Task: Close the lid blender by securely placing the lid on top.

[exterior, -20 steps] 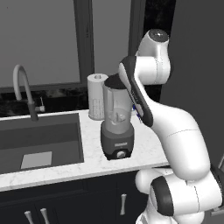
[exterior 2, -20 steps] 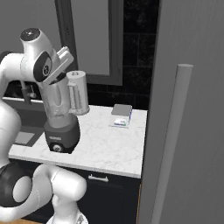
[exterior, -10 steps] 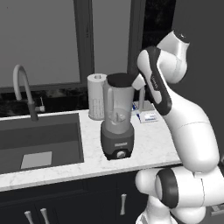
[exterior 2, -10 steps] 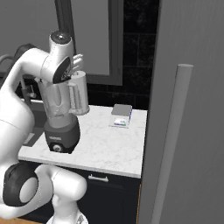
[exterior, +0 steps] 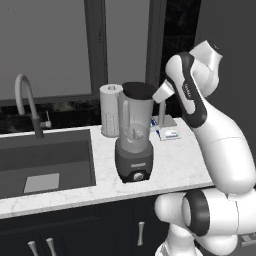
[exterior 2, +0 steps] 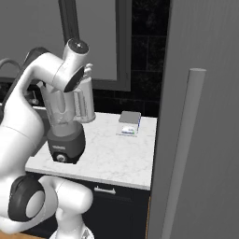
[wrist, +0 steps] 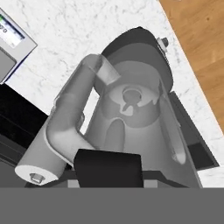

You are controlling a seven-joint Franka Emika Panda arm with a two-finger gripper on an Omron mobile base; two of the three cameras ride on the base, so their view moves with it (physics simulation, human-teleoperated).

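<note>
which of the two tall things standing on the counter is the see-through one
The blender: its clear tapered jar sits on a dark grey base with a round front knob. The paper-towel roll just behind it is solid white.

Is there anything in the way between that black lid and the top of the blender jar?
Nothing visible. In the left base view the lid already lies across the mouth of the blender. In the hand view a dark flat piece hangs just above the open jar, with no other object between them.
</note>
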